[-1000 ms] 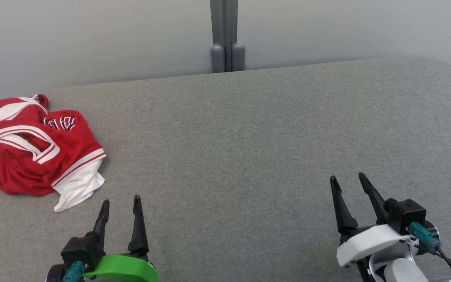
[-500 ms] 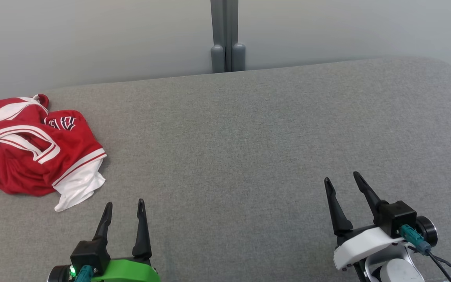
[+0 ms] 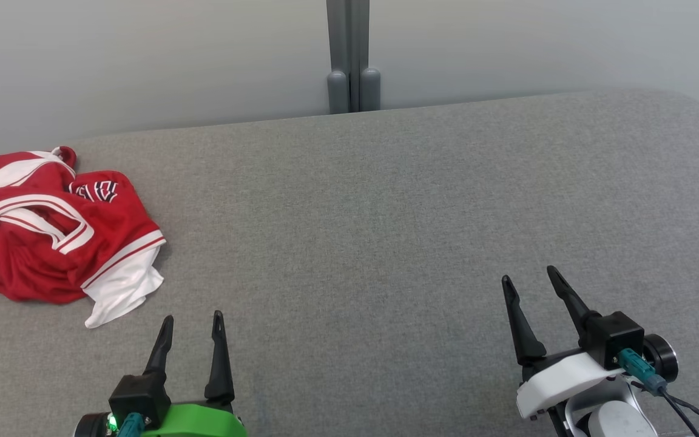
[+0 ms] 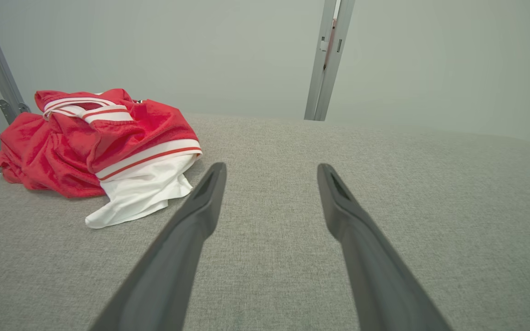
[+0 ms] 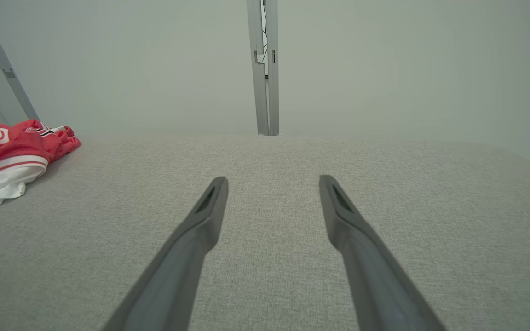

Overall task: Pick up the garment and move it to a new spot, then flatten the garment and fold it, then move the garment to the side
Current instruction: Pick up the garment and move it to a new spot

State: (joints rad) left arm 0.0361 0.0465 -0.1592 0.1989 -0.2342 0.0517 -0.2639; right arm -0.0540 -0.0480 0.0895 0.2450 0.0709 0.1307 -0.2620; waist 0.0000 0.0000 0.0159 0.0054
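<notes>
A crumpled red garment point(image 3: 34, 237) with white stripes and a white panel lies bunched at the far left of the grey padded table point(image 3: 386, 212). Seen from the left wrist, the garment point(image 4: 90, 142) sits ahead and to the left of the fingers. From the right wrist, the garment point(image 5: 7, 161) is at the left edge. My left gripper point(image 3: 193, 317) hovers open near the front edge, just right of the garment's white corner, holding nothing. My right gripper point(image 3: 527, 274) stands open and empty at the lower right. Both pairs of fingers point away from me.
A pale wall runs behind the table, with a grey vertical post point(image 3: 349, 54) at its middle. The table's rounded far right corner point(image 3: 695, 103) drops off near the wall. Grey cloth stretches bare between the two grippers.
Between one second and half a second ago the left gripper drew back a little toward the front edge and the right gripper shifted slightly up and left. Since then neither has moved. The garment lies unchanged.
</notes>
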